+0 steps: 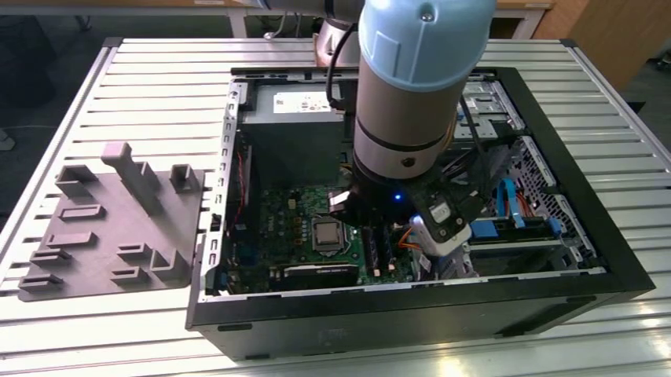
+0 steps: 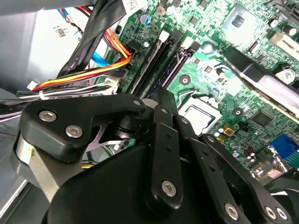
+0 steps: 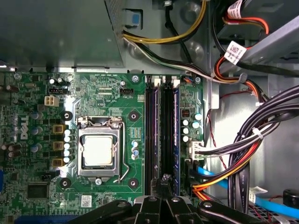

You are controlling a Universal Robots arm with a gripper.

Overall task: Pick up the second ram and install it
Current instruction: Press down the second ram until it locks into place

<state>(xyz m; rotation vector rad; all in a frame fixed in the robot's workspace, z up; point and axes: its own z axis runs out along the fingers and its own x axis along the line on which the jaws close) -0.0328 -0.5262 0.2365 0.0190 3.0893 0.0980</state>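
sitting upright in its slot, the second ram shows a dark edge.

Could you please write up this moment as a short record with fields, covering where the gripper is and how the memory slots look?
setting: open computer case lying on a slatted table
gripper: gripper low over the green motherboard, at one end of the memory slots
memory slots: long parallel slots beside the processor socket; whether a stick sits in them cannot be told
grip: the second ram cannot be made out between the fingers
beside the case: grey holder tray on the exterior view's left
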